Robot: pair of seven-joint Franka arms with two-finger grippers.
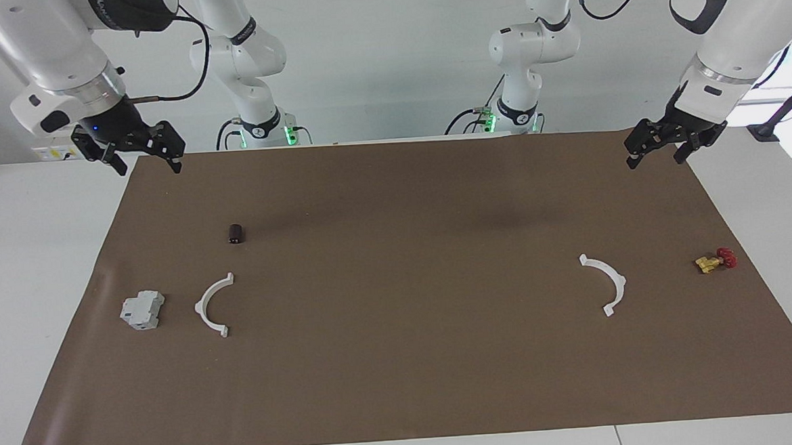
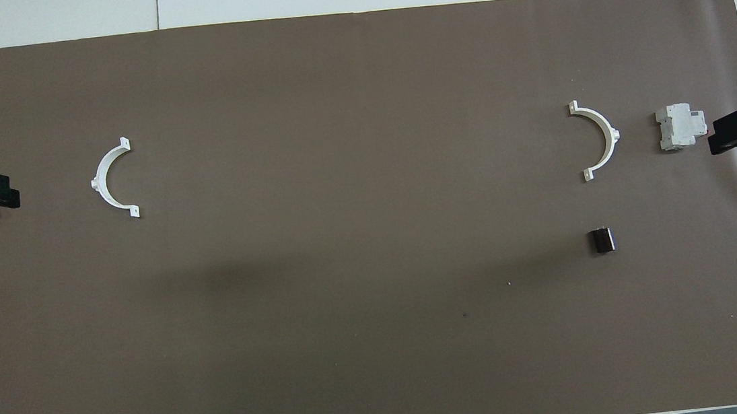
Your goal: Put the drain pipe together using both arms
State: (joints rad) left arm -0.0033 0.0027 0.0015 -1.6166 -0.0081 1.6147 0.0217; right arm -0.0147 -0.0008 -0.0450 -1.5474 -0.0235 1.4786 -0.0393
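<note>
While both arms wait raised with jaws spread wide and empty, the left gripper (image 1: 659, 147) hangs at the brown mat's (image 1: 404, 385) two o'clock corner in the facing view, the right gripper (image 1: 140, 158) at ten. Two thin white half-rings with end tabs lie flat, well apart: one half-ring (image 1: 214, 304) at nine o'clock beside a grey block (image 1: 142, 310), the other half-ring (image 1: 606, 283) at three near a yellow-and-red valve (image 1: 715, 260). Their open sides face each other, chords running toward and away from the robots; a white table (image 1: 32, 269) lies underneath.

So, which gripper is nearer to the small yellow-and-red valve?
The left. The left gripper hangs open over the mat's corner at the same end of the table as the valve. The right gripper, also open, hangs over the mat's corner at the right arm's end.
</note>
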